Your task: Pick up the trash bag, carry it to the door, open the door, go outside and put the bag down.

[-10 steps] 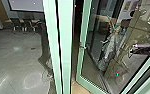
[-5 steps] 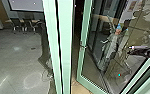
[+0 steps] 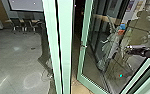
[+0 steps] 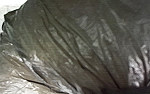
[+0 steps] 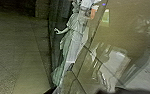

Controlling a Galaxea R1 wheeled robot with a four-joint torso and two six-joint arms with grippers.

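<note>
In the head view, my right gripper [image 3: 128,50] is held out from the right, in front of the door's glass. The glass door [image 3: 81,60] has a pale green frame and stands ajar, a dark gap beside its handle edge. A small metal handle [image 3: 83,46] is on that edge. Large in the left wrist view is the dark, shiny, creased trash bag [image 4: 73,47], close to the camera. The right wrist view looks onto door glass [image 5: 131,32] with reflections in it.
A green post [image 3: 65,45] stands left of the gap. Beyond it are chairs [image 3: 16,25] by a table, a wall screen and grey floor [image 3: 18,57]. A pale robed statue shows in the glass, and again the statue [image 5: 74,37] in the right wrist view.
My right gripper has turned and shifted slightly left in the head view. The door has swung very slightly away. The reflections in the glass have shifted.
</note>
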